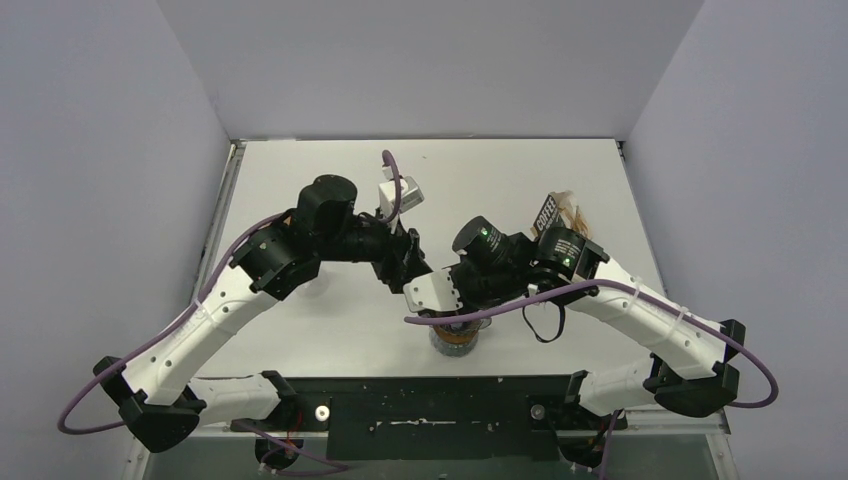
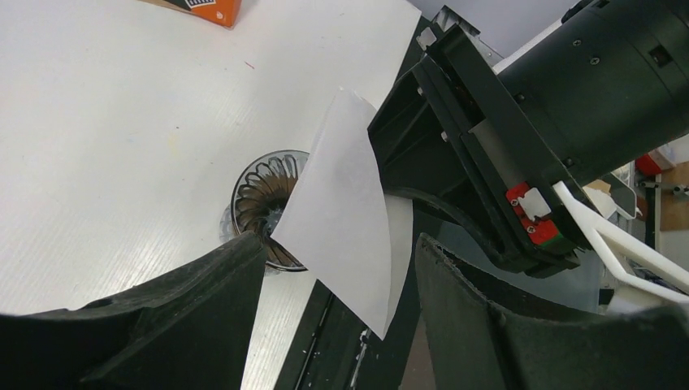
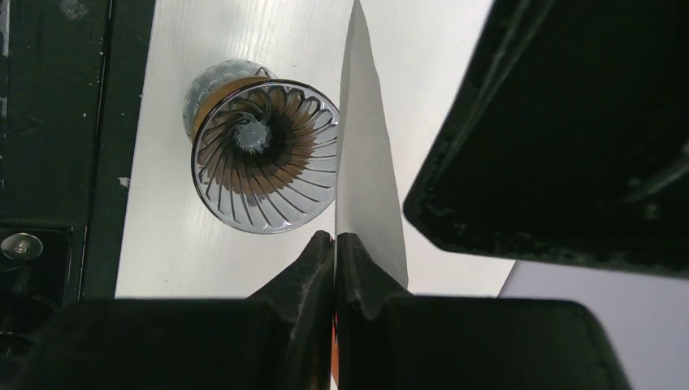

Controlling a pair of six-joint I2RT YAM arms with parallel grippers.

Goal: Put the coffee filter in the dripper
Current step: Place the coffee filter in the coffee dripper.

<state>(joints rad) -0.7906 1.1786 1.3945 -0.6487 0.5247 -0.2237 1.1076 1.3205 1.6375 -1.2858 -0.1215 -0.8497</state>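
My right fingers pinched the flat coffee filter near the dripper, left fingers spread; unopened, it could catch the rim and crumple.

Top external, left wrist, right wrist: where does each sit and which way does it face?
Top external: above, behind the bases, looking down on the table; both arms show.
Left wrist: on its arm, looking down between open left fingers at the coffee filter.
Right wrist: on its arm, looking down past shut right fingers pinching it.
Wrist views share coffee filter, dripper.
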